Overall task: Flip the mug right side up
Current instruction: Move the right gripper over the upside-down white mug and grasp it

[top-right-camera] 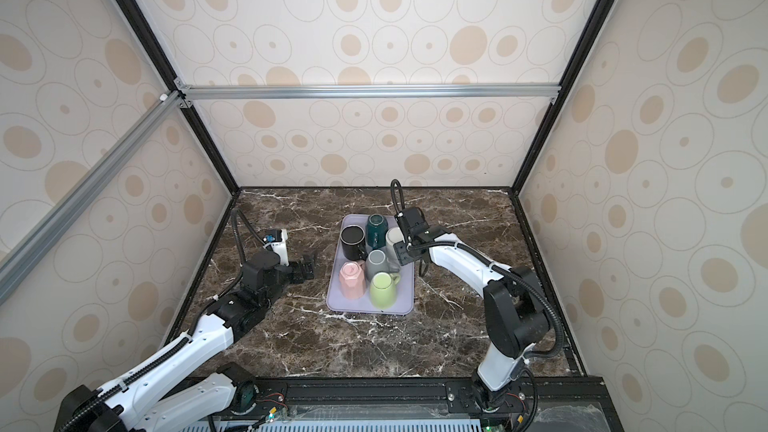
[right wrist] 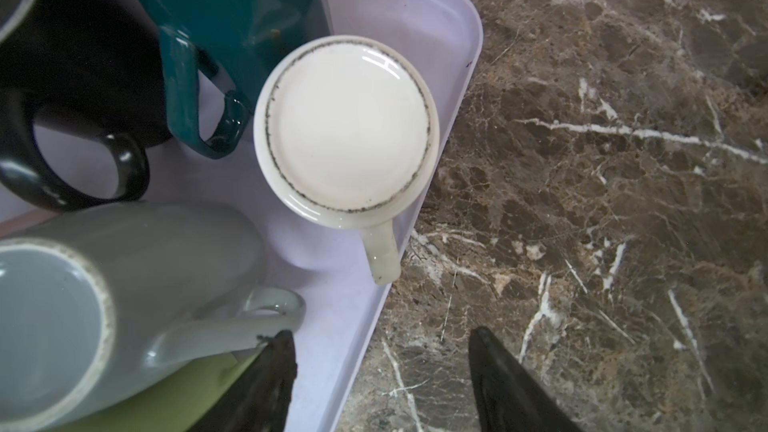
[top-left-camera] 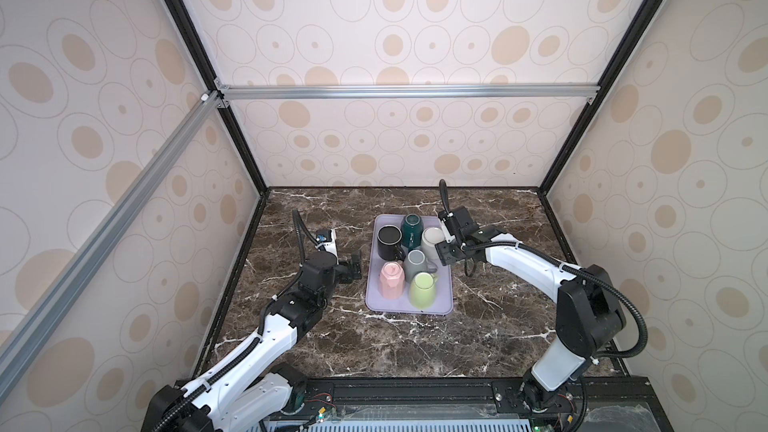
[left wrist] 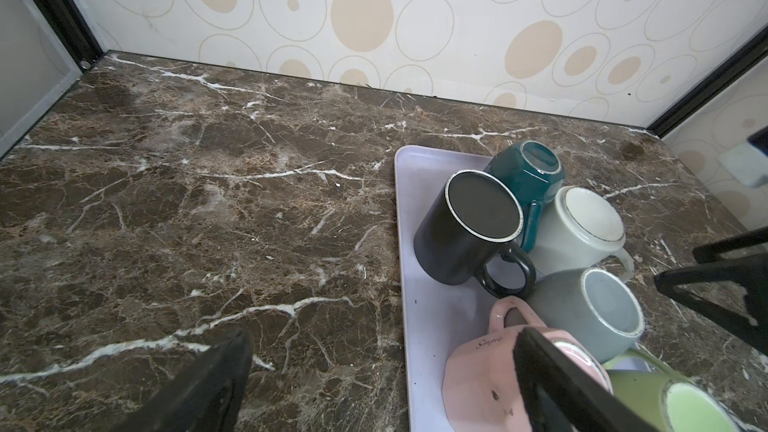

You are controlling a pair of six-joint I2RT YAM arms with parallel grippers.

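Right wrist view: white mug sits upside down at tray edge, hemmed by teal mug and grey mug; right gripper spread, empty, near its handle; left gripper wide apart, empty.

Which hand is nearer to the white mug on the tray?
Right. The right hand hangs close by the white mug, at the tray's right edge. The left hand is beyond the tray's left edge, over the table.
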